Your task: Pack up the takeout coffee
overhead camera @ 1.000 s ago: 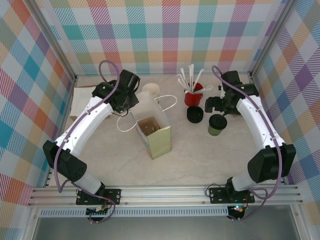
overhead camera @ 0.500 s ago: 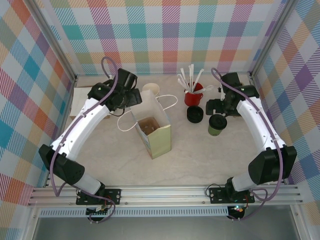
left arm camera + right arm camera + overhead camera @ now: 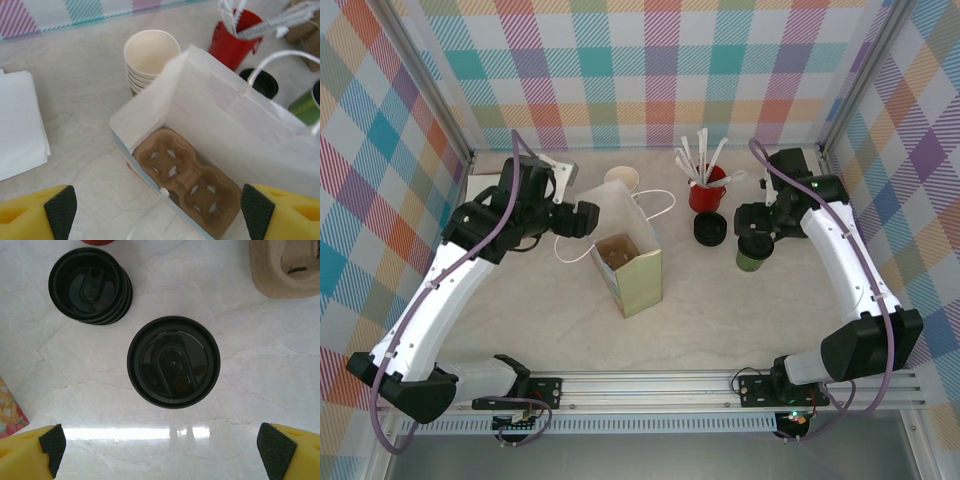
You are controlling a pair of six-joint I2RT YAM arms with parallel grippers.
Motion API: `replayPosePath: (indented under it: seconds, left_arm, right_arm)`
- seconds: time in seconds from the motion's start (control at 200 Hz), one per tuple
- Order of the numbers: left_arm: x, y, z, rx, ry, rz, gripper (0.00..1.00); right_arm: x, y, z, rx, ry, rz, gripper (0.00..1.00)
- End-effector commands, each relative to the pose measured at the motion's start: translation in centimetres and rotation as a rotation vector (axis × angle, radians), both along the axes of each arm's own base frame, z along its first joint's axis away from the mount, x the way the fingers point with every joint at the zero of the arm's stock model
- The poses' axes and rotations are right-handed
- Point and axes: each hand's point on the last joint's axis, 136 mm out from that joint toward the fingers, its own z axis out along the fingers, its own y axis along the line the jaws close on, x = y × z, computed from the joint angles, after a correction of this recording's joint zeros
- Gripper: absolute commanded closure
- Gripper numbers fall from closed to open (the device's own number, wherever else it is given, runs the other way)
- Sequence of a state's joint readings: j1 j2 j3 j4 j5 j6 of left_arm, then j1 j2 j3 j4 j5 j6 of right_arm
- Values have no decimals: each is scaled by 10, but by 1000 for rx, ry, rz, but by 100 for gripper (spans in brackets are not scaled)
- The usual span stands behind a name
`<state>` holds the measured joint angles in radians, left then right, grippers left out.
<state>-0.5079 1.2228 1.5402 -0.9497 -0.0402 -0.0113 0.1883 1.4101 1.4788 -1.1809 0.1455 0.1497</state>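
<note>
The takeout coffee (image 3: 173,361) is a small olive-green cup (image 3: 752,256) with a black round lid, standing upright on the table at the right. My right gripper (image 3: 164,445) hovers above it, open, with nothing between its fingers; from above this gripper (image 3: 756,222) sits just behind the cup. A white paper bag (image 3: 626,266) stands open mid-table with a brown cardboard cup carrier (image 3: 187,180) at its bottom. My left gripper (image 3: 159,212) is open and looks down into the bag; from above it (image 3: 586,220) is at the bag's left, holding nothing.
A stack of black lids (image 3: 708,228) and a red mug of white sticks (image 3: 706,190) stand behind the cup. Lidless cups (image 3: 620,180) are stacked behind the bag. White napkins (image 3: 20,130) lie far left. Another cardboard carrier (image 3: 285,267) lies at the right wall.
My left gripper has opened and moved up. The right gripper has shifted slightly over the lidded cup.
</note>
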Motion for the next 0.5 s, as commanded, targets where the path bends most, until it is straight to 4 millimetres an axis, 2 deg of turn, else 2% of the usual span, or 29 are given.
replayPosePath:
  seconds: [0.0, 0.22, 0.365, 0.495]
  left_arm:
    - [-10, -9, -5, 30, -5, -138, 13]
    - [-11, -13, -14, 47, 12, -175, 14]
    - [-9, -17, -16, 36, 9, -186, 14]
    - [-10, -20, -16, 31, 10, -204, 14]
  right_arm:
    - [-14, -1, 1, 24, 33, -16, 0]
    - [-27, 9, -6, 90, 65, -16, 0]
    - [-29, 6, -10, 87, 95, -31, 0]
    - [-28, 6, -14, 155, 115, -55, 0]
